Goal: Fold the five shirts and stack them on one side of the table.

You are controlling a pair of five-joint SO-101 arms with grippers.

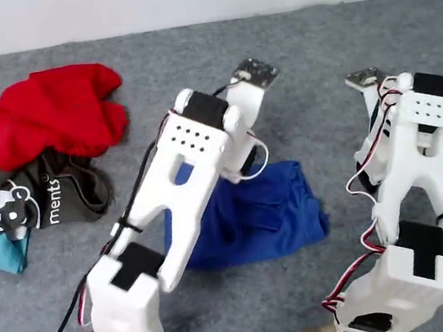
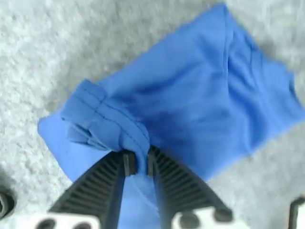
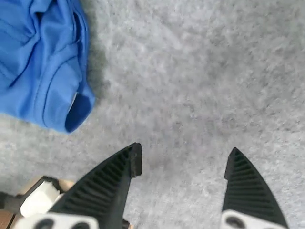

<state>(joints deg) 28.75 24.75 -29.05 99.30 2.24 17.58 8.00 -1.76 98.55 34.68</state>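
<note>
Blue shirt [image 2: 200, 109]: we pinch its bunched edge in the left gripper [image 2: 138, 164]; right gripper [image 3: 183, 164], spread, hangs beside its collar.

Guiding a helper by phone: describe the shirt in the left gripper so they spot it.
On the grey table, skip the heap at the left edge and look mid-table under the left arm. The blue shirt lies there, a fold pinched in the left gripper. It alone is deep blue and apart from the heap.
</note>
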